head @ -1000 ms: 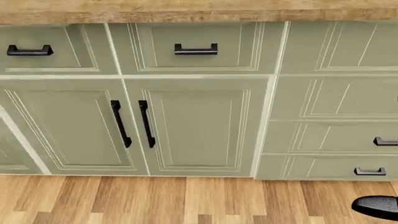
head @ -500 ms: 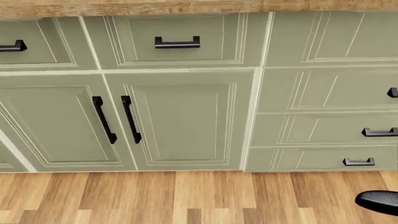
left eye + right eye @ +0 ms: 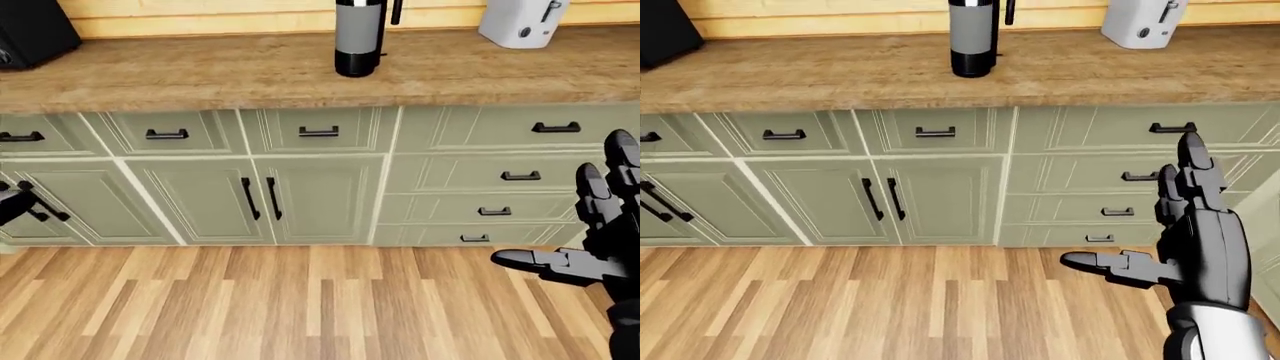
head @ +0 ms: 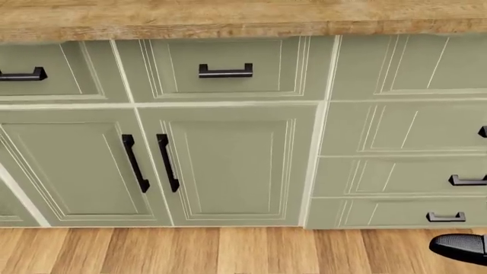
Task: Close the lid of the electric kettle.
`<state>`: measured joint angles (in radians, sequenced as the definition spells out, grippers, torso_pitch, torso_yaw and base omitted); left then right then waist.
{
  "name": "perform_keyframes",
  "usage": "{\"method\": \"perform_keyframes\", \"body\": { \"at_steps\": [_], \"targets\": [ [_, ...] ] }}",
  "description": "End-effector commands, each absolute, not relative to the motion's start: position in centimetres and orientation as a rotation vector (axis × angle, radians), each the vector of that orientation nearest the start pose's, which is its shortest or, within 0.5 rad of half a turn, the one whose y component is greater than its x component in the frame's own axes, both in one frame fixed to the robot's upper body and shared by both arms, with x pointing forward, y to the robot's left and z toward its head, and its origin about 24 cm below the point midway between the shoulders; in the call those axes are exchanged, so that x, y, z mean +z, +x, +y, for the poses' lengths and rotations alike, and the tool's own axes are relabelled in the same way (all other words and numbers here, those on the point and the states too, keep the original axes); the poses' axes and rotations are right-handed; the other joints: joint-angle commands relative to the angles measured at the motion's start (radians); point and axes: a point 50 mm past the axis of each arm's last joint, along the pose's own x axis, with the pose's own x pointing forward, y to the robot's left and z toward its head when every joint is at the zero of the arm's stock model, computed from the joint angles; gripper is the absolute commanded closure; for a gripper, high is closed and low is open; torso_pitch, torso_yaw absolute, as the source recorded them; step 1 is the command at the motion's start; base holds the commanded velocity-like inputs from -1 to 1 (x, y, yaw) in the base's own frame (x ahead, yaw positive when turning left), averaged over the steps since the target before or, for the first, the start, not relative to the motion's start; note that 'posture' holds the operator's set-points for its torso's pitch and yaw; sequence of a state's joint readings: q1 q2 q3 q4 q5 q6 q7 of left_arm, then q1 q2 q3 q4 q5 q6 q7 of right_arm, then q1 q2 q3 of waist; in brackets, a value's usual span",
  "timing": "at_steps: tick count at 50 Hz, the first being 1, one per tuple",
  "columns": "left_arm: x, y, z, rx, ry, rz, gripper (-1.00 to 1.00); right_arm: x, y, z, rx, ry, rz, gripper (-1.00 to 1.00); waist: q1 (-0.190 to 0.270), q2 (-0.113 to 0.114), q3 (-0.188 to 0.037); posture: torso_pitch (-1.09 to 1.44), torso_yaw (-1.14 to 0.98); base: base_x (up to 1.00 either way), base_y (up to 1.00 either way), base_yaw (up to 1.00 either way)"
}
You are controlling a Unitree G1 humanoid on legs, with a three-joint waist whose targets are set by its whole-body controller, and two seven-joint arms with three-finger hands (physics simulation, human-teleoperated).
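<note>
The electric kettle (image 3: 358, 37) is a grey cylinder on a black base, standing on the wooden counter (image 3: 220, 75) at the top of the left-eye view. Its top and lid are cut off by the frame. My right hand (image 3: 1140, 217) is open with fingers spread at the right of the right-eye view, low in front of the drawers and far below the kettle. Its thumb tip shows at the bottom right of the head view (image 4: 461, 248). A dark shape (image 3: 8, 206) at the left edge of the left-eye view may be my left hand.
Green cabinet doors (image 4: 228, 165) and drawers (image 4: 395, 177) with black handles fill the head view under the counter edge. A white toaster (image 3: 520, 22) stands right of the kettle and a black appliance (image 3: 30, 30) at the top left. A wood floor (image 3: 300, 300) lies below.
The whole head view has shifted: cabinets slid up and left, then down and right again, so the camera moved. The thumb tip stays at the bottom right.
</note>
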<state>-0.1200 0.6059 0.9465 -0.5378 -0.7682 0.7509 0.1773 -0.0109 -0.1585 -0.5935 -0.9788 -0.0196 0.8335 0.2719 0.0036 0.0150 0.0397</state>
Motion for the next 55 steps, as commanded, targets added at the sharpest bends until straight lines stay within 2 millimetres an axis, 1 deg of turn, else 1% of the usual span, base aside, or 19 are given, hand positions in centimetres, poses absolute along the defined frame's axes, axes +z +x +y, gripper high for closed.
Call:
{"method": "perform_keyframes", "body": {
  "at_steps": [1,5,6,13,18,21,22,26,31,34,35,37,43,44,46,48,49,50,55],
  "targets": [
    [25.57,17.2,34.41,0.517,-0.068,-0.404,-1.0,20.29,16.93,-25.3,-0.328,-0.259,-0.227,-1.0,-0.002,0.005,-0.005,0.0,0.0,0.05,0.0,0.0],
    [25.51,17.23,34.44,0.517,-0.067,-0.403,-1.0,20.29,16.95,-25.27,-0.327,-0.259,-0.227,-1.0,-0.006,0.014,0.009,0.0,0.0,0.06,0.0,0.0],
    [25.53,17.22,34.41,0.517,-0.067,-0.403,-1.0,20.28,16.97,-25.29,-0.327,-0.259,-0.227,-1.0,-0.006,0.013,-0.01,0.0,0.0,0.05,0.0,0.0],
    [25.48,17.26,34.4,0.517,-0.066,-0.403,-1.0,20.27,16.92,-25.28,-0.327,-0.259,-0.225,-1.0,-0.006,0.031,-0.005,0.0,0.0,0.06,0.0,0.0],
    [25.52,17.21,34.4,0.518,-0.067,-0.403,-1.0,20.3,16.88,-25.27,-0.328,-0.26,-0.225,-1.0,0.004,0.009,-0.002,0.0,0.0,0.06,0.0,0.0],
    [25.54,17.15,34.37,0.517,-0.066,-0.402,-1.0,20.22,16.93,-25.29,-0.327,-0.26,-0.225,-1.0,0.004,-0.038,0.001,0.0,0.0,0.06,0.0,0.0],
    [25.62,17.09,34.37,0.517,-0.067,-0.404,-1.0,20.1,17.01,-25.35,-0.327,-0.261,-0.224,-1.0,0.003,-0.019,-0.001,0.0,0.0,0.06,0.0,0.0],
    [25.64,17.06,34.33,0.516,-0.068,-0.403,-1.0,20.18,17.0,-25.33,-0.326,-0.259,-0.225,-1.0,-0.005,-0.026,-0.007,0.0,0.0,0.06,0.0,0.0],
    [25.6,17.11,34.32,0.515,-0.068,-0.403,-1.0,20.2,16.99,-25.23,-0.325,-0.26,-0.224,-1.0,-0.005,0.013,0.009,0.0,0.0,0.06,0.0,0.0],
    [25.65,17.09,34.36,0.516,-0.069,-0.404,-1.0,20.15,17.0,-25.28,-0.326,-0.26,-0.224,-1.0,-0.009,0.087,-0.009,0.0,0.0,0.06,0.0,0.0],
    [25.63,17.12,34.35,0.516,-0.069,-0.404,-1.0,20.12,17.03,-25.28,-0.327,-0.261,-0.223,-1.0,0.0,0.054,-0.001,0.0,0.0,0.05,0.0,0.0],
    [25.53,17.17,34.36,0.516,-0.069,-0.402,-1.0,20.15,17.02,-25.28,-0.327,-0.261,-0.224,-1.0,0.0,0.062,0.004,0.0,0.0,0.07,0.0,0.0],
    [25.42,17.24,34.39,0.517,-0.068,-0.402,-1.0,20.1,17.01,-25.32,-0.326,-0.259,-0.225,-1.0,0.002,0.013,0.001,0.0,0.0,0.06,0.0,0.0],
    [25.43,17.24,34.39,0.516,-0.068,-0.402,-1.0,20.14,17.0,-25.34,-0.328,-0.258,-0.226,-1.0,0.006,-0.007,0.015,0.0,0.0,0.05,0.0,0.0],
    [25.38,17.28,34.38,0.516,-0.068,-0.402,-1.0,20.21,16.96,-25.33,-0.327,-0.252,-0.229,-1.0,0.006,-0.051,-0.011,0.0,0.0,0.06,0.0,0.0],
    [25.49,17.22,34.37,0.515,-0.068,-0.403,-1.0,20.14,16.97,-25.38,-0.328,-0.251,-0.229,-1.0,-0.001,-0.03,-0.006,0.0,0.0,0.06,0.0,0.0],
    [25.47,17.21,34.39,0.516,-0.068,-0.403,-1.0,20.12,17.0,-25.36,-0.327,-0.251,-0.229,-1.0,-0.002,-0.028,0.02,0.0,0.0,0.05,0.0,0.0],
    [25.41,17.23,34.41,0.517,-0.068,-0.402,-1.0,20.15,16.98,-25.32,-0.326,-0.251,-0.229,-1.0,-0.006,-0.022,-0.004,0.0,0.0,0.05,0.0,0.0],
    [25.5,17.16,34.38,0.516,-0.068,-0.404,-1.0,20.13,17.0,-25.32,-0.326,-0.252,-0.229,-1.0,-0.004,0.039,-0.001,0.0,0.0,0.06,0.0,0.0]
  ]
}}
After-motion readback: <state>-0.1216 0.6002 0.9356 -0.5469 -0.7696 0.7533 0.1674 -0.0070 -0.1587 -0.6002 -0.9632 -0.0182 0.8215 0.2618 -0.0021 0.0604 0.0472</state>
